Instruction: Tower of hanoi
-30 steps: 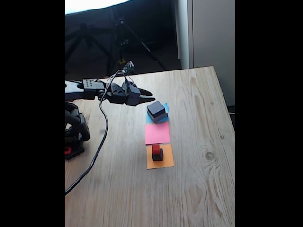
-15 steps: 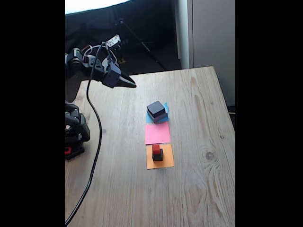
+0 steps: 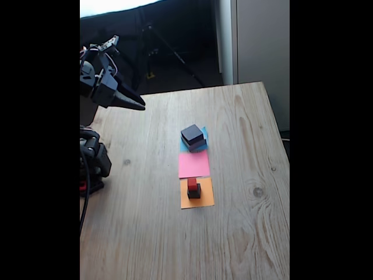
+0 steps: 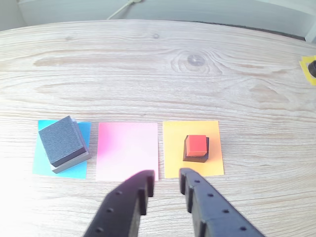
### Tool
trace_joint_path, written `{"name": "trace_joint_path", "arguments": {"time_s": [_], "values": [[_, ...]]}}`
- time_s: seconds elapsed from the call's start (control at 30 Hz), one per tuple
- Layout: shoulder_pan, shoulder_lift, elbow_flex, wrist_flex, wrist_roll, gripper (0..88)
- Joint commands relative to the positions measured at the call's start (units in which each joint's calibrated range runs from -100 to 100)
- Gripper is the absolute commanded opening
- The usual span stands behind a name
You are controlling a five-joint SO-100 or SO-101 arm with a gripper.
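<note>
Fixed view: I'm hanging raised over the far left corner of the wooden table point(image 3: 233, 175), my gripper point(image 3: 140, 105) pointing right and slightly down, well apart from every block. My fingers are looking pressed close together at the tips here, gripping nothing. Three paper squares are lying in a line down the middle of the table: blue paper point(image 3: 203, 143) farthest, pink paper point(image 3: 193, 164) in the middle, orange paper point(image 3: 197, 198) nearest the camera. The medium black block point(image 3: 192, 134) is sitting on the large flat grey block point(image 3: 198, 144), both on the blue paper. The tiny red cube point(image 3: 192, 184) is sitting on the small black cube point(image 3: 194, 191), both on the orange paper. The pink paper is lying bare.

Wrist view: I'm looking down past my gripper point(image 4: 165, 178), jaws parted by a narrow gap, empty. Blue paper point(image 4: 37, 163) is at left with the medium black block point(image 4: 60, 139) stacked on the large flat grey block point(image 4: 74, 162). Pink paper point(image 4: 127, 150) is in the centre. Orange paper point(image 4: 173, 148) is at right with the tiny red cube point(image 4: 197, 144) on the small black cube point(image 4: 195, 158). My fingertips are showing below the seam between pink and orange, above the table point(image 4: 158, 69) and touching nothing.
</note>
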Motion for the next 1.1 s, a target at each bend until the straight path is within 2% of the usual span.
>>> {"name": "trace_joint_path", "arguments": {"time_s": [0.0,0.37,0.57,0.73,0.9,1.07], "values": [[3.1,-3.5,9.3,-7.7,1.0,7.2],[8.0,-4.5,34.9,-27.0,1.0,16.9],[10.3,-2.4,48.0,-42.3,1.0,23.8],[12.2,1.0,57.6,-59.0,1.0,24.4],[13.0,3.5,60.0,-64.7,1.0,24.7],[14.1,6.0,64.0,-75.7,1.0,25.4]]}}
